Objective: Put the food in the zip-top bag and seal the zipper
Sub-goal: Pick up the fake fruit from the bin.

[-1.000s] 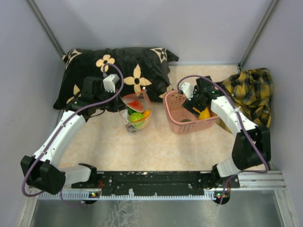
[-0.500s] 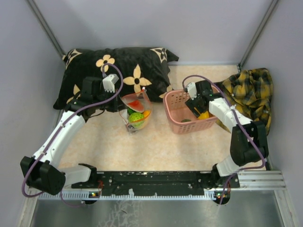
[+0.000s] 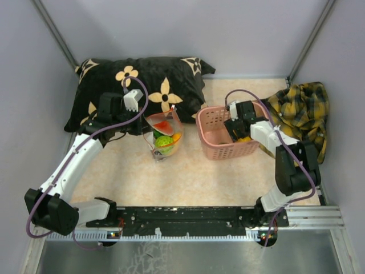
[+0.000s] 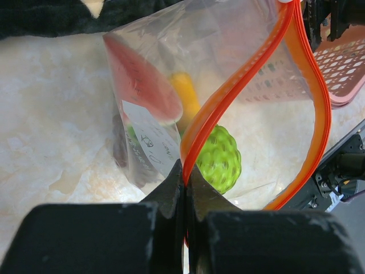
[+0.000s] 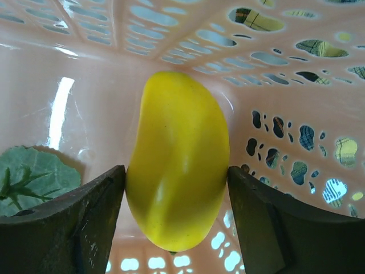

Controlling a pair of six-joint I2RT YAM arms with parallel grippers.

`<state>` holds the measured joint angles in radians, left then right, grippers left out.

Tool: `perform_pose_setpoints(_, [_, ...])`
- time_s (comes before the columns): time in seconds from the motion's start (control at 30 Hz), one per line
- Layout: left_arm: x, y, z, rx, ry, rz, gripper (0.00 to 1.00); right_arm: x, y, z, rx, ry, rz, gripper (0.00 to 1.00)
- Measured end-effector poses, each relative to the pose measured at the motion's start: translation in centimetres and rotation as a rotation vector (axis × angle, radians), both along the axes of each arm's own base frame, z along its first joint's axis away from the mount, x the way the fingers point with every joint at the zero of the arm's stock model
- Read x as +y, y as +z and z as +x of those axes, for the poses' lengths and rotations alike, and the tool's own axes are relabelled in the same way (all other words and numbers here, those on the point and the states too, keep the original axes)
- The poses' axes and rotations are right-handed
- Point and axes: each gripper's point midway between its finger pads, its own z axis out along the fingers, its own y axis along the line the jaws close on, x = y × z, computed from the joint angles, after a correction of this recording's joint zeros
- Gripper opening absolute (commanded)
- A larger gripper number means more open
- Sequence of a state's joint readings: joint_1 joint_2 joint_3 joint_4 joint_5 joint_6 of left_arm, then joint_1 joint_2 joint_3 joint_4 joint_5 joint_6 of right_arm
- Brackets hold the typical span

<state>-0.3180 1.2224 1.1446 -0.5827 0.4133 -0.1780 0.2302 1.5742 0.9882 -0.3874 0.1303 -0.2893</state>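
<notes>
The clear zip-top bag point(image 3: 163, 134) stands open on the table in front of the pillow. My left gripper point(image 3: 144, 117) is shut on its red-orange zipper point(image 4: 239, 80), and the left wrist view shows the pinch on the strip point(image 4: 186, 177). Inside the bag are the watermelon slice point(image 4: 140, 80), an orange piece point(image 4: 185, 91), the bumpy green fruit point(image 4: 222, 160) and a dark shape, barely visible. My right gripper point(image 3: 242, 132) is down inside the pink basket point(image 3: 211, 149). In the right wrist view its fingers point(image 5: 177, 171) press both sides of a yellow fruit point(image 5: 179, 160).
A black floral pillow point(image 3: 142, 85) lies at the back left. A yellow plaid cloth point(image 3: 302, 111) lies at the right, beside the basket. A green leafy toy point(image 5: 28, 177) lies on the basket floor left of the yellow fruit.
My right gripper has dropped lower into the basket, onto the yellow fruit. The left arm and the bag have not moved.
</notes>
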Motion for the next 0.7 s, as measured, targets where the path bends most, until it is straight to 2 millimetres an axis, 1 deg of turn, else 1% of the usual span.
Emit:
perform_pose_setpoints(0.17, [0.0,0.0,0.0,0.0,0.0,0.0,0.0,-0.1,-0.4,0.8,-0.017,-0.032,0.021,0.71])
perform_pose_setpoints(0.33, [0.0,0.0,0.0,0.0,0.0,0.0,0.0,-0.2,-0.8,1.2,-0.021,-0.047,0.033,0.69])
perform_pose_setpoints(0.5, [0.0,0.0,0.0,0.001,0.0,0.0,0.0,0.1,-1.4,1.5,-0.017,-0.044,0.045,0.55])
perform_pose_setpoints(0.63, [0.0,-0.1,-0.1,0.003,-0.001,0.0,0.0,0.1,-1.4,1.8,-0.021,-0.046,0.044,0.42])
perform_pose_setpoints(0.7, [0.0,-0.1,-0.1,0.004,-0.002,-0.001,0.0,0.1,-1.4,1.8,-0.021,-0.046,0.043,0.37])
